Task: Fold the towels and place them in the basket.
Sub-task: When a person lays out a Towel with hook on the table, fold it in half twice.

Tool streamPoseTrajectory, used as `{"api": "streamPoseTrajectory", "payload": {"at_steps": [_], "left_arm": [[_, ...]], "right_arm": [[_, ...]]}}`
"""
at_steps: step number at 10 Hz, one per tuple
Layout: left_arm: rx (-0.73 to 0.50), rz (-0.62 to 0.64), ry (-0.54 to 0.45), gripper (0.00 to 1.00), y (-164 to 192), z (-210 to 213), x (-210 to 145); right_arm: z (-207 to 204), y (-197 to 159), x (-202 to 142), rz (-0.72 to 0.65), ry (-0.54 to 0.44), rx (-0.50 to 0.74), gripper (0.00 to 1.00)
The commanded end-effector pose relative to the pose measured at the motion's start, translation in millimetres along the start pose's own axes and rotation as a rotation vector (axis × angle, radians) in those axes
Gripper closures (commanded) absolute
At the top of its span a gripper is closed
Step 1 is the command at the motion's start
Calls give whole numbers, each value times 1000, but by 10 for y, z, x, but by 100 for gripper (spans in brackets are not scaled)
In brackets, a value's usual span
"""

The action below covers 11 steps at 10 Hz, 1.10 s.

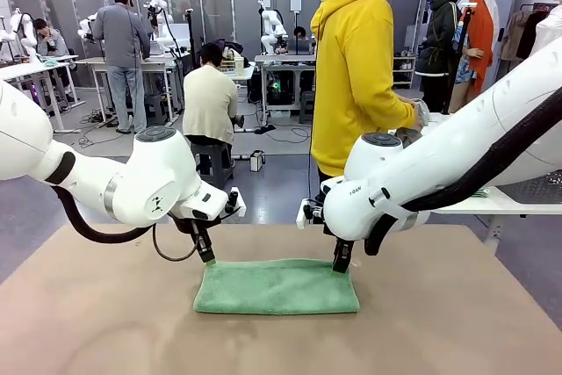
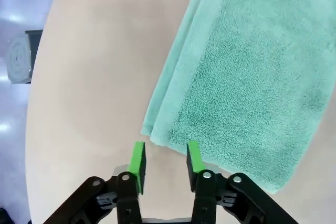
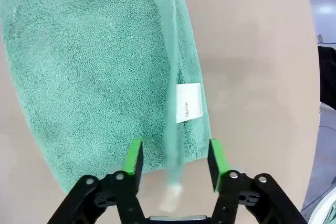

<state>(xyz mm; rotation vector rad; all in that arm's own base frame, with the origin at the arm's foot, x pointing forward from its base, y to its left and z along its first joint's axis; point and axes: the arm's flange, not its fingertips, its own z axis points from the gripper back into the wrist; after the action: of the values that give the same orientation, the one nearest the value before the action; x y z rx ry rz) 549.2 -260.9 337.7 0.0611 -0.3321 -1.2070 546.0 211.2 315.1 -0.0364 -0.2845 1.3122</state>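
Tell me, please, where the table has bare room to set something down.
Bare tan tabletop borders the folded mint green terry towel on its left, right and robot-facing sides. Crowded along its far edge, where the left gripper and right gripper stand open.

The table (image 1: 97, 305) is bare to the left, to the right and on the near side of the green towel (image 1: 277, 287), so a hand can pass there. The left gripper (image 1: 209, 256) and the right gripper (image 1: 341, 263) stand over the towel's two far corners, and their white arms (image 1: 132, 186) block the way behind. A person in yellow (image 1: 356, 68) stands past the far edge.
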Motion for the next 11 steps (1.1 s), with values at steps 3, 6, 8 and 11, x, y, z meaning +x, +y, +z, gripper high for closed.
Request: {"api": "streamPoseTrajectory", "payload": {"at_steps": [3, 6, 8, 11], "left_arm": [[9, 27, -24, 0, -89, 171, -166], [-19, 91, -39, 0, -164, 342, -244], [-6, 54, -17, 0, -116, 215, -157], [-6, 54, -17, 0, -116, 215, -157]], "right_arm": [[218, -3, -109, -11, -4, -79, 0], [370, 37, -111, -71, -9, -57, 0], [333, -65, -95, -28, -13, -68, 0], [333, -65, -95, -28, -13, -68, 0]]}}
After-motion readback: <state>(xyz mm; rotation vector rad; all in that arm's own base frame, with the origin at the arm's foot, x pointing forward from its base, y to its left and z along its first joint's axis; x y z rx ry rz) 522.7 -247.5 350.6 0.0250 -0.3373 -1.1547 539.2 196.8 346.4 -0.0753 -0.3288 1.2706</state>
